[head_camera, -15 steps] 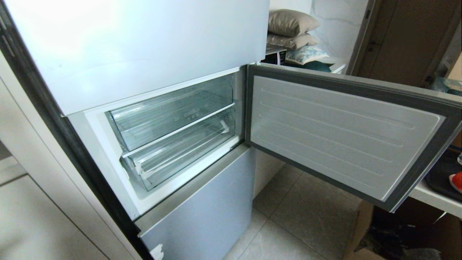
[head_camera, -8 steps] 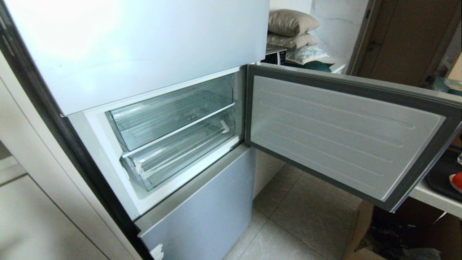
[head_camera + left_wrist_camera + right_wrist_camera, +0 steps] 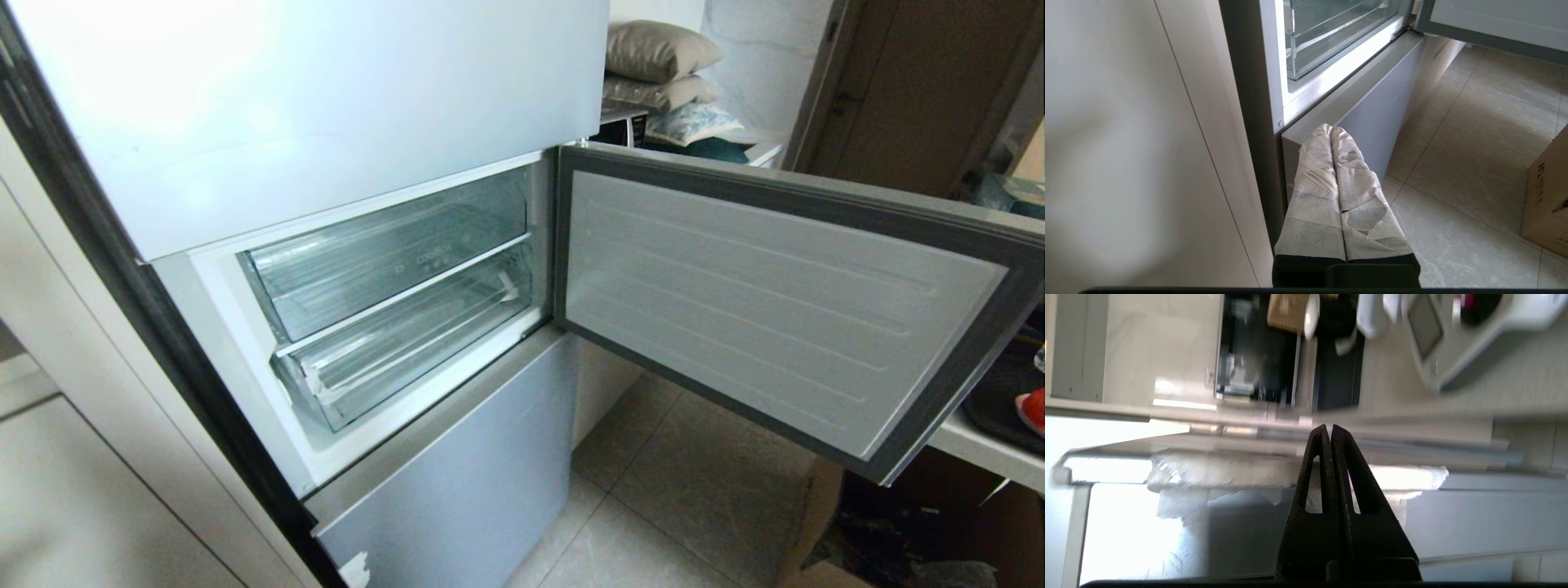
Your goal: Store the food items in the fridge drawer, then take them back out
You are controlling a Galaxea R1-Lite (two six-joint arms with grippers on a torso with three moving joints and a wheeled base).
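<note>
Two clear drawers (image 3: 392, 302), three stacked pillows (image 3: 661, 77), one open fridge door (image 3: 775, 302).

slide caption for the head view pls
Fridge door swung open on two clear drawers, both pushed in; no arms in view.

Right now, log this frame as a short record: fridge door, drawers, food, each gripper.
fridge door: swung open to the right
upper clear bin: pushed in, looks empty
fridge drawer: pushed in, no food visible inside
food items: a red one at the right edge on a dark tray
left gripper: shut, empty, low by the fridge
right gripper: shut, empty, outside head view
</note>
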